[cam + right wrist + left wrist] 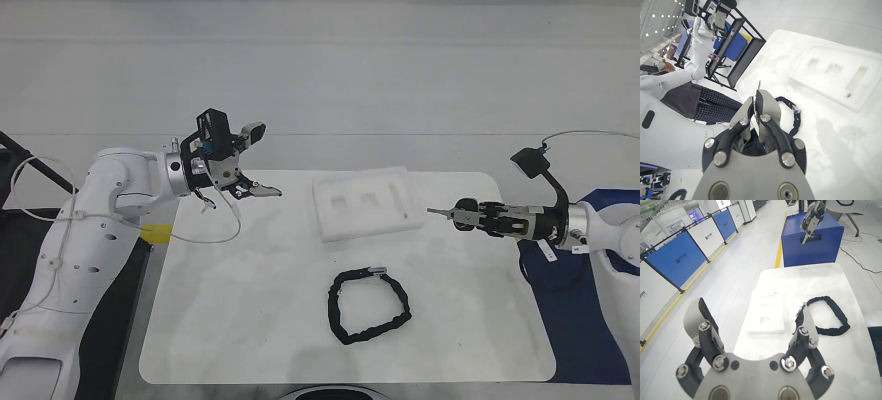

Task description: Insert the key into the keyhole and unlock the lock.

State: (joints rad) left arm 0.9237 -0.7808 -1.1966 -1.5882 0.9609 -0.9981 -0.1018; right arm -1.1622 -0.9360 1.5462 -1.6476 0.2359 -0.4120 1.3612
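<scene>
A black fabric-covered chain lock (pixel 369 307) lies in a loop on the white table, its small metal end (pixel 378 269) at the loop's far side. In the left wrist view the lock (pixel 831 317) lies beyond my left gripper (pixel 751 311), which is open and holds nothing. That gripper (pixel 257 160) hovers over the table's far left corner. My right gripper (pixel 455 213) is shut on a thin metal key (pixel 438 211) at the table's right side, the blade pointing left. In the right wrist view the key (pixel 759 85) sticks out past the shut fingertips, with the lock (pixel 795 115) beyond them.
A white foam tray (pixel 368 203) with rectangular cut-outs sits at the table's far middle, between the two grippers. A blue cabinet (pixel 810 247) stands off the table's right end. Bare table surface (pixel 240 300) lies left and right of the lock.
</scene>
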